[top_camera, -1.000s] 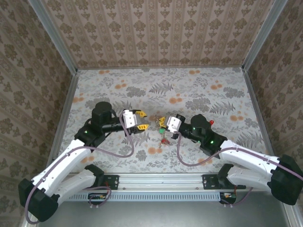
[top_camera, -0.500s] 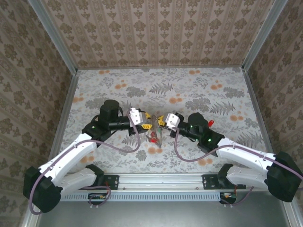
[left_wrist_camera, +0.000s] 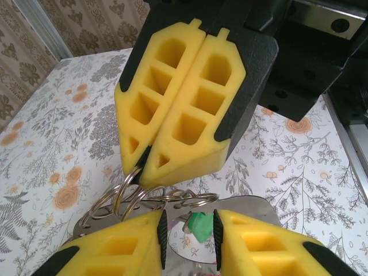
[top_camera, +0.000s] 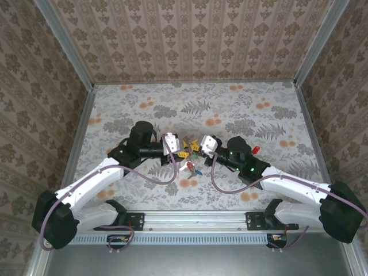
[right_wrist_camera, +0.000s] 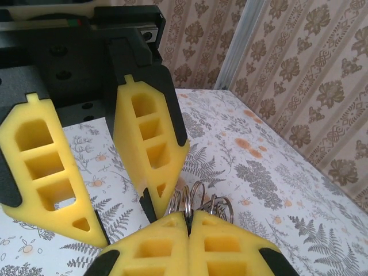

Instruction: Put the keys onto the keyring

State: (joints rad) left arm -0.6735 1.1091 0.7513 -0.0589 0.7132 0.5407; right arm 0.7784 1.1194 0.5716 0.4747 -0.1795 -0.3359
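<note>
The right gripper [right_wrist_camera: 188, 217] has its yellow foam fingers pressed together, clamped on the keyring [left_wrist_camera: 150, 200], a bundle of thin silvery wire loops fanning out from the pinch point. The left gripper [left_wrist_camera: 188, 222] faces it tip to tip with fingers apart, and the loops and one green plastic key head [left_wrist_camera: 201, 230] sit at the gap. The keys [top_camera: 191, 167], with small red, blue and green heads, cluster just nearside of both tips, around the middle of the flower-patterned tabletop [top_camera: 259, 115].
</note>
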